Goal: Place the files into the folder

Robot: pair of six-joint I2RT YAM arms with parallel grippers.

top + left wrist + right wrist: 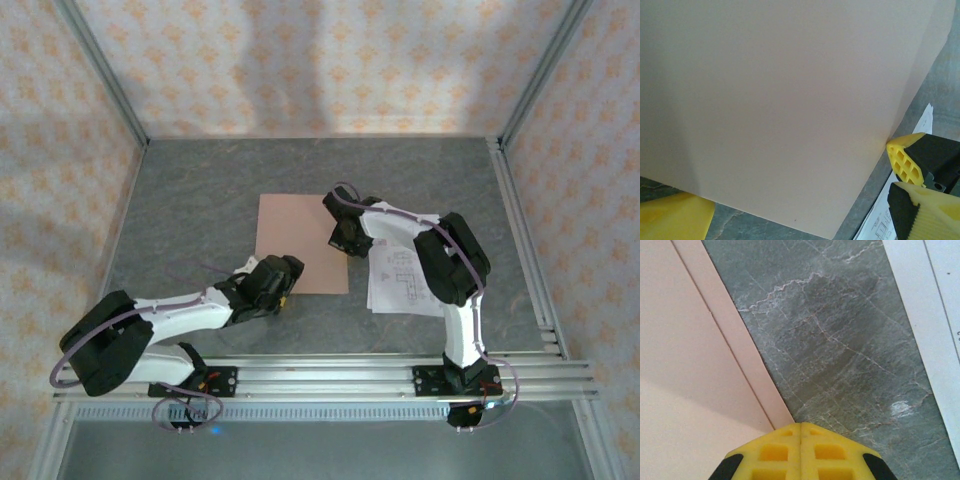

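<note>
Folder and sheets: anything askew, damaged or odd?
Nothing damaged or spilled. In the right wrist view the covers of the thin pinkish-brown card folder are offset, a strip of the lower one showing. The white printed paper sheets lie beside it.

Surface (200,200) is a dark grey stone-look slab, and up close you can see pale veins running through it. Walls (320,60) on three sides have cream wallpaper with a repeating orange-ish floral pattern, with a couple of soft shadows on the back one. Aluminium posts (100,70) run up the back corners, and a ribbed aluminium rail (330,375) runs along the near edge.
</note>
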